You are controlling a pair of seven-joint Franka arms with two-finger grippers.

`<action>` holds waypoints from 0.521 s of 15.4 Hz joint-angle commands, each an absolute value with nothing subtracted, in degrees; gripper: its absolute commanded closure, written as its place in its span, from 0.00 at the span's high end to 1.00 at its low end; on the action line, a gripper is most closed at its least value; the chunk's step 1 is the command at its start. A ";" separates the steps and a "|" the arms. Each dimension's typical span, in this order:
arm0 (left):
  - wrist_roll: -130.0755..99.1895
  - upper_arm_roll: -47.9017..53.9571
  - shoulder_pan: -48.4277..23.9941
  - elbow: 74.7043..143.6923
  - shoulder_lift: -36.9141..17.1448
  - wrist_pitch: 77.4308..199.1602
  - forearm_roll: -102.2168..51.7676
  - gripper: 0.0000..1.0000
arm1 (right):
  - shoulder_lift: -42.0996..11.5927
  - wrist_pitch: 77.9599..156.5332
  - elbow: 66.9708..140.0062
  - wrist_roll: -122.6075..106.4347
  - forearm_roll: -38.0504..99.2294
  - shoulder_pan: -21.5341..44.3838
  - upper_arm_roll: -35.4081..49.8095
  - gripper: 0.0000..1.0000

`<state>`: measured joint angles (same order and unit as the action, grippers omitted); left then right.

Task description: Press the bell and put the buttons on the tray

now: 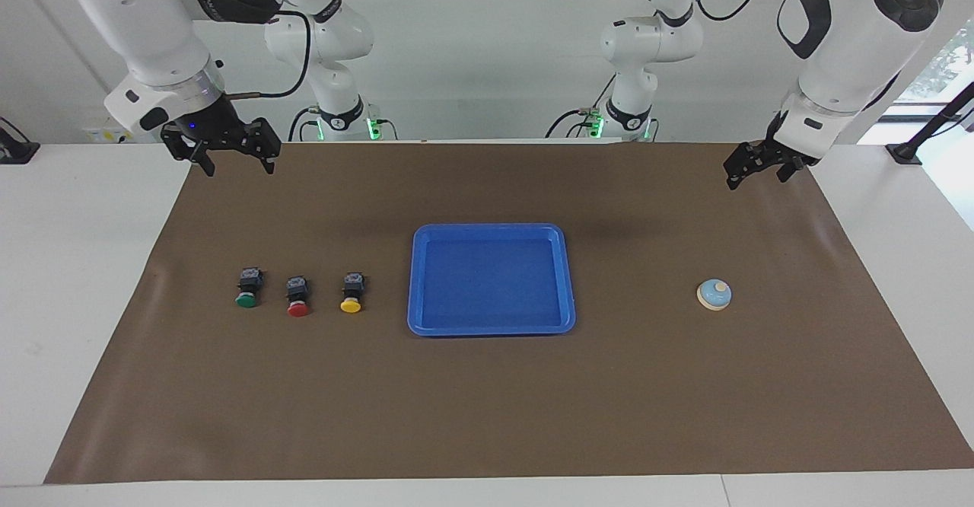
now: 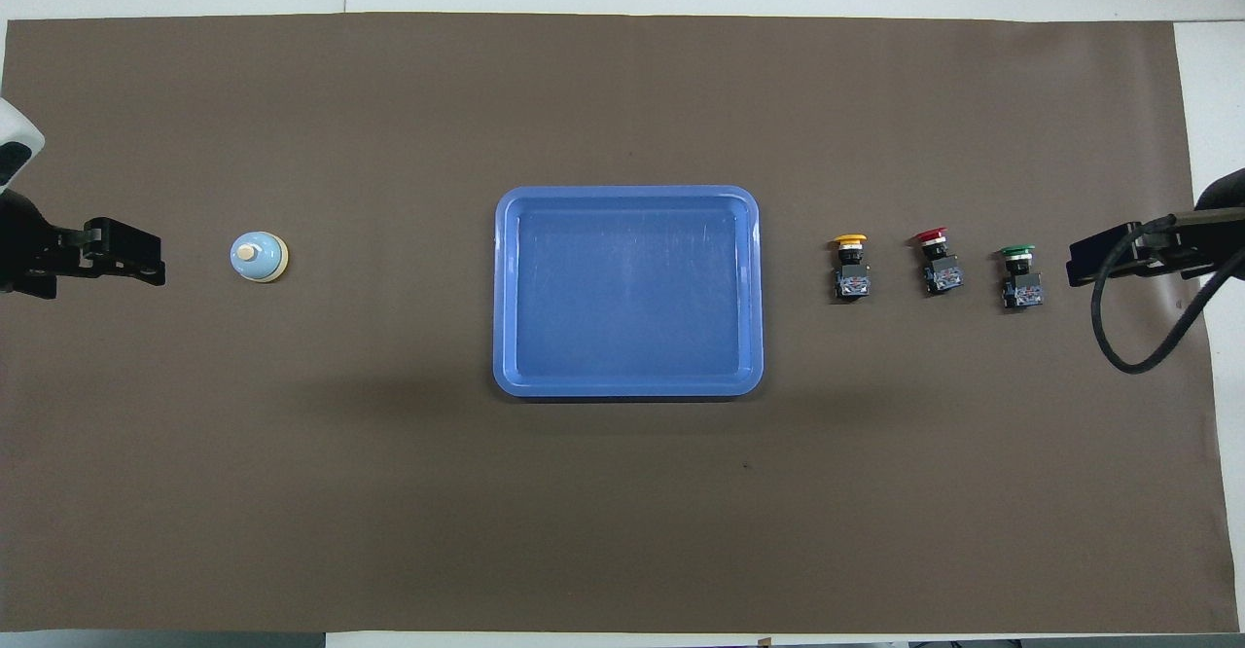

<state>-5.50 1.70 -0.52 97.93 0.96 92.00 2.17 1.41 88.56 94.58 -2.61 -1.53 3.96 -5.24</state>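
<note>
We see the bell [image 1: 714,294] on the brown mat [image 1: 487,400], below the raised left gripper [image 1: 763,166]; its fingers look parted and empty. The tray [image 1: 491,330] lies bare between both grippers. The green button [image 1: 248,288], red button [image 1: 297,297] and yellow button [image 1: 351,292] line up below the right gripper [image 1: 232,157], hanging open, holding nothing.

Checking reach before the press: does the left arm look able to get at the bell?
Probably yes: the left gripper hangs above the mat at the bell's end, with nothing between them.
</note>
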 commanded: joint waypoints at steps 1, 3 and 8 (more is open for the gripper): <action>-5.54 1.32 -0.70 99.23 2.46 93.08 1.58 1.00 | 1.76 89.11 94.39 -3.96 -1.05 0.97 -5.01 1.00; -5.54 1.23 -0.53 99.23 2.46 93.08 1.58 1.00 | 1.67 90.96 94.92 -4.04 -0.97 -0.70 -4.92 1.00; -5.45 1.23 -0.26 99.23 2.46 93.08 1.58 1.00 | -1.65 95.26 95.10 -8.07 -0.36 -6.92 -4.92 1.00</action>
